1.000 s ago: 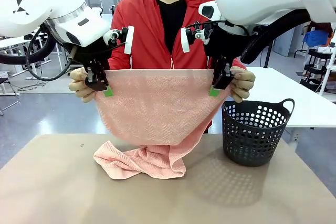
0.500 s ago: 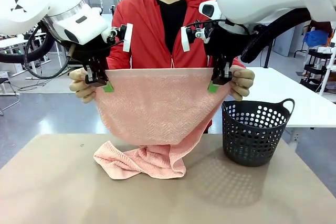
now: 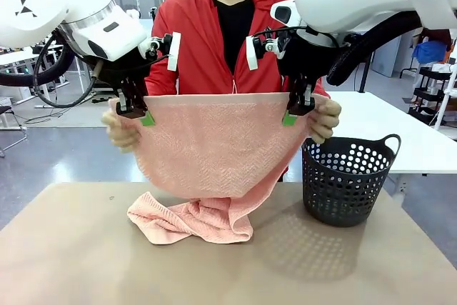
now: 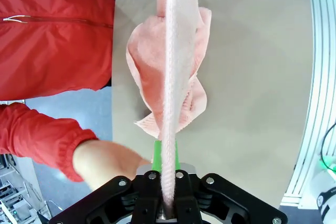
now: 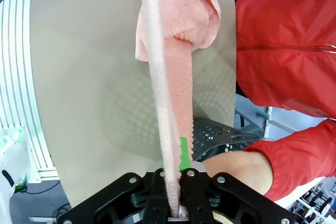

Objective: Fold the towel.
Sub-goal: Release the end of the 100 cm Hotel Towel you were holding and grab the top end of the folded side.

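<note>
Towel (image 3: 214,144) corners pinched tight in left gripper (image 3: 143,116) (only just clamped) and right gripper (image 3: 289,114), person's hand (image 3: 120,132) slid lower beside the left one

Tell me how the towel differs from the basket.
The towel is soft pink cloth; the basket is rigid dark plastic with holes. The towel hangs from the left gripper and right gripper, its lower end bunched on the table; the basket stands upright, with nothing gripping it. The towel spreads wider than the basket. Both touch the table.
</note>
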### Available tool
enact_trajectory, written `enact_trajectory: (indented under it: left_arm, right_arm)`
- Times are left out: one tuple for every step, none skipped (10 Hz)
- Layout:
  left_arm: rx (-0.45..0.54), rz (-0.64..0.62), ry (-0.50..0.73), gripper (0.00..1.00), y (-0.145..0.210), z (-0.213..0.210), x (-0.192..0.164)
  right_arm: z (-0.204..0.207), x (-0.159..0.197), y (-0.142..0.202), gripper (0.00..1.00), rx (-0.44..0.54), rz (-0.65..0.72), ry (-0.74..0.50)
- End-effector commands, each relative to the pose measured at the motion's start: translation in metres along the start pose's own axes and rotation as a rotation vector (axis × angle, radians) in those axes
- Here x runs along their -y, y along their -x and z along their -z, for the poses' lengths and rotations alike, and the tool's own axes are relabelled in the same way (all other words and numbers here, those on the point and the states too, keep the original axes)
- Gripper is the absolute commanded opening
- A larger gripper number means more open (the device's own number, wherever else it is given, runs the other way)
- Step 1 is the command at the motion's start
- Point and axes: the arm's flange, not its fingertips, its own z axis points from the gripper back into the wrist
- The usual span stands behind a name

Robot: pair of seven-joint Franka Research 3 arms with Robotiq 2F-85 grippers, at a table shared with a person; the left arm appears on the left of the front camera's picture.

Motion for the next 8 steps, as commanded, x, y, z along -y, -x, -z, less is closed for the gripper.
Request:
enact_trajectory:
  left_arm:
    - [0.000, 0.001, -0.002, 0.00, 0.0005, -0.0010, -0.0002]
    - [0.000, 0.001, -0.002, 0.00, 0.0005, -0.0010, -0.0002]
    - [0.000, 0.001, -0.002, 0.00, 0.0005, -0.0010, -0.0002]
    - [0.000, 0.001, -0.002, 0.00, 0.0005, -0.0010, -0.0002]
    - [0.000, 0.001, -0.002, 0.00, 0.0005, -0.0010, -0.0002]
    - [0.000, 0.001, -0.002, 0.00, 0.0005, -0.0010, -0.0002]
    - [0.000, 0.001, -0.002, 0.00, 0.0005, -0.0010, -0.0002]
    - [0.000, 0.001, -0.002, 0.00, 0.0005, -0.0010, -0.0002]
  right_arm:
    - [-0.0014, -0.0012, 0.0001, 0.00, -0.003, -0.003, 0.002]
    - [-0.0014, -0.0012, 0.0001, 0.00, -0.003, -0.003, 0.002]
    - [-0.0014, -0.0012, 0.0001, 0.00, -0.003, -0.003, 0.002]
    - [-0.0014, -0.0012, 0.0001, 0.00, -0.003, -0.003, 0.002]
    - [-0.0014, -0.0012, 0.0001, 0.00, -0.003, -0.003, 0.002]
    - [-0.0014, -0.0012, 0.0001, 0.00, -0.003, -0.003, 0.002]
    - [-0.0014, -0.0012, 0.0001, 0.00, -0.003, -0.003, 0.002]
    - [-0.0014, -0.0012, 0.0001, 0.00, -0.003, -0.003, 0.002]
